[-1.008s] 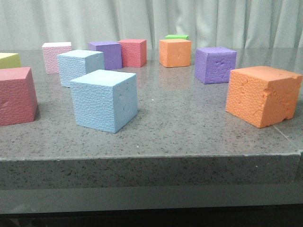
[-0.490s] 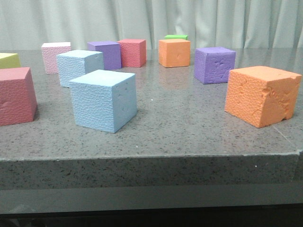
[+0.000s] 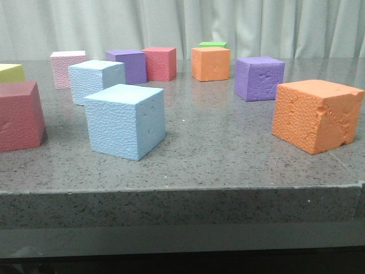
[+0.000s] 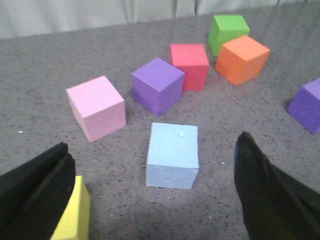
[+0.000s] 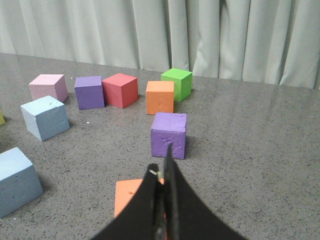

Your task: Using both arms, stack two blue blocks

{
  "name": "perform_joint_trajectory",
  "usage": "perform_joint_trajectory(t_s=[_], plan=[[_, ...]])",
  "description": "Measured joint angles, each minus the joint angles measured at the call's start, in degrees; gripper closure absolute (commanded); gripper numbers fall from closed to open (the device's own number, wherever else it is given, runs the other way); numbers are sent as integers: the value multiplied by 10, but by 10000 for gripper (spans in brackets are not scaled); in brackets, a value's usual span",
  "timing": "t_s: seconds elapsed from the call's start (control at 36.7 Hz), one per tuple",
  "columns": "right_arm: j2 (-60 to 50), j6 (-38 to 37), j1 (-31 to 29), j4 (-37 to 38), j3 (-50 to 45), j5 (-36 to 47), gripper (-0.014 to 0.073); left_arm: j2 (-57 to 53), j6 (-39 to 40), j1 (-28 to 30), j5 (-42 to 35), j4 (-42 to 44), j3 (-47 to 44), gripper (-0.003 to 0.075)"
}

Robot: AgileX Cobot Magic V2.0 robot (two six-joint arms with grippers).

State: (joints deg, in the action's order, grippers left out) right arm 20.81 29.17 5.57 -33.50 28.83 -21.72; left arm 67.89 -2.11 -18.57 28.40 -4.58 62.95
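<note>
Two sky-blue blocks stand apart on the grey table: a near blue block [image 3: 125, 121] and a far blue block [image 3: 96, 80]. No gripper shows in the front view. In the left wrist view my left gripper [image 4: 153, 143] is open and empty above the table. The far blue block [image 4: 172, 152] lies in the gap between its fingers [image 4: 265, 195], beyond their tips. My right gripper [image 5: 162, 165] is shut and empty over an orange cube [image 5: 131, 192]. The right wrist view shows both blue blocks, the far one [image 5: 46, 117] and the near one [image 5: 15, 180], off to one side.
Around the blue blocks stand a pale pink cube [image 3: 67, 68], two purple cubes [image 3: 130, 64] [image 3: 259, 78], red cubes [image 3: 159, 63] [image 3: 20, 116], orange cubes [image 3: 210, 63] [image 3: 315, 114], a green cube [image 3: 213, 44] and a yellow cube [image 4: 74, 215]. The table's front edge [image 3: 182, 191] is near.
No block has moved. The red cube at the left edge looks darker, as if shaded.
</note>
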Motion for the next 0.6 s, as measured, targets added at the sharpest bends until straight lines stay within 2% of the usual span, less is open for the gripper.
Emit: perform_joint_trajectory(t_s=[0.27, 0.6], plan=[[0, 0, 0, 0, 0, -18, 659, 196, -30, -47, 148, 2, 204, 101], [0, 0, 0, 0, 0, -21, 659, 347, -32, -47, 254, 25, 341, 101]])
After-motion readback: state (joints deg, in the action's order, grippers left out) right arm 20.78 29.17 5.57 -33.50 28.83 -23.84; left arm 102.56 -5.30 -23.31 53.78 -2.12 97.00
